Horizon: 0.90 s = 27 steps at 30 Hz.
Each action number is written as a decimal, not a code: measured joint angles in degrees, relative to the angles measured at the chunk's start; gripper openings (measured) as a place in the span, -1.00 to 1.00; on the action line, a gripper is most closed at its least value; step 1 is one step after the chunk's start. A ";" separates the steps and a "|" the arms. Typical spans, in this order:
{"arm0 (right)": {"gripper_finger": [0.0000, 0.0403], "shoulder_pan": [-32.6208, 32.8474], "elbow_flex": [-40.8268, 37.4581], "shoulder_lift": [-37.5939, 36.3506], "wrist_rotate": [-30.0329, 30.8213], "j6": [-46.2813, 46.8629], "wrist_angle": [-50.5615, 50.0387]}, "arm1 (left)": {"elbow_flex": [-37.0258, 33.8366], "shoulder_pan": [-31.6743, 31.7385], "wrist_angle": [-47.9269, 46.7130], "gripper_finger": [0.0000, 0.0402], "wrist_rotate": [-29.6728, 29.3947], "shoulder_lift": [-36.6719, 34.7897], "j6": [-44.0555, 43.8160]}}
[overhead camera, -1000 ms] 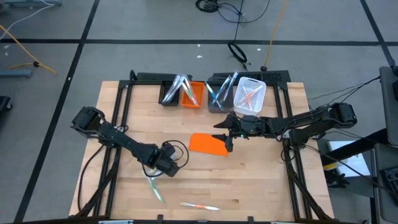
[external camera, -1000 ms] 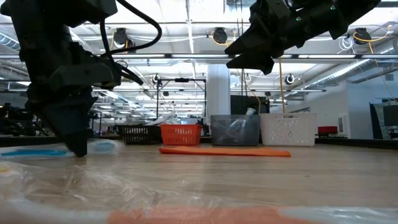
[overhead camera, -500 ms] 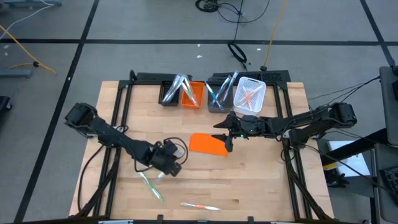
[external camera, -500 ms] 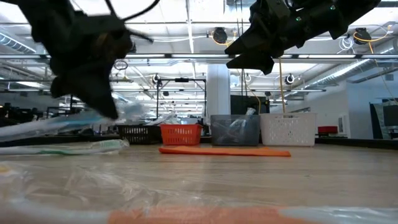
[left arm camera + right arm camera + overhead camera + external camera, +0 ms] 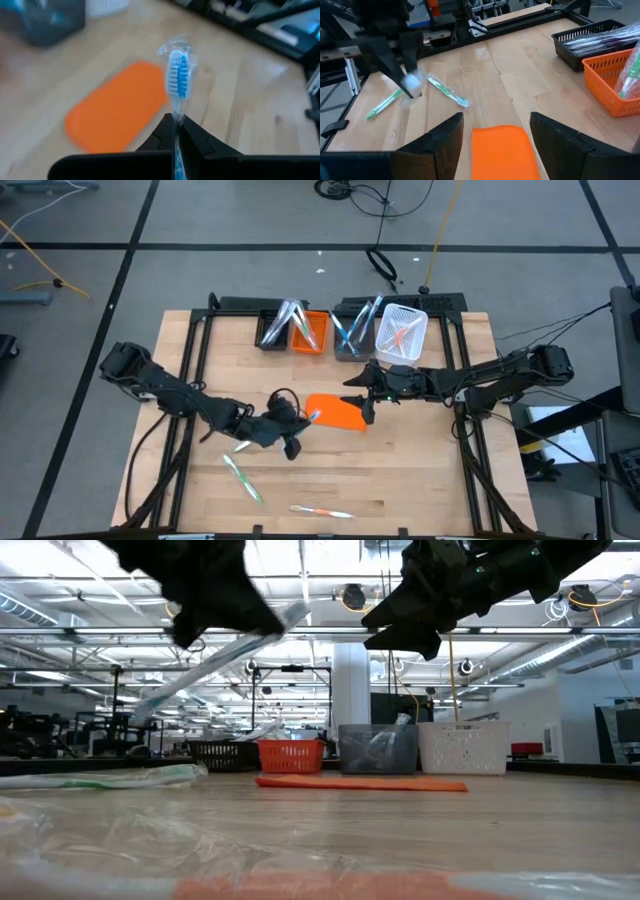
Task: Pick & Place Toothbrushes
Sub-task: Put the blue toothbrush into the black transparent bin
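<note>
My left gripper [image 5: 300, 423] hangs above the table, just left of the flat orange sheet [image 5: 335, 412], and is shut on a blue toothbrush [image 5: 178, 75] in a clear wrapper. In the low view that toothbrush [image 5: 215, 665] slants, head end high. A green toothbrush [image 5: 243, 478] and another toothbrush [image 5: 320, 511] lie flat on the wood near the front edge. My right gripper [image 5: 365, 405] stands open and empty above the sheet's right end. My left gripper pinches the wrapped toothbrush between its two fingers at the neck [image 5: 176, 117], just behind the bristle head. The head sticks out forward past the fingertips [image 5: 192, 131]; the handle [image 5: 160, 700] trails down and back. The toothbrush is lifted clear of the table.
Four small bins stand in a row at the far edge, each with toothbrushes inside: black [image 5: 270, 338], orange [image 5: 310, 345], grey [image 5: 345, 350] and white [image 5: 402, 352]. A toothbrush lies between the orange sheet and the front edge.
My left gripper has risen from the table and swung toward the orange sheet, tipping from pointing down to a slant. The blue toothbrush has come up with it, from lying flat to hanging slanted and clear. The green toothbrush beside it has stayed on the table.
</note>
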 joint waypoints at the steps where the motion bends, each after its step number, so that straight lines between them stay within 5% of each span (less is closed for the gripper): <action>1: 0.10 0.00 -0.02 0.00 0.00 0.09 0.00 | 0.00 0.36 1.95 -0.98 -0.11 0.00 2.03; 13: 0.10 0.02 -0.02 0.00 -0.20 -0.07 2.90 | 0.02 3.92 16.90 -0.98 -0.13 0.02 16.89; 27: 0.10 2.19 -0.02 0.00 -0.22 -2.29 11.73 | 0.02 7.22 21.16 -0.98 -0.19 0.04 20.02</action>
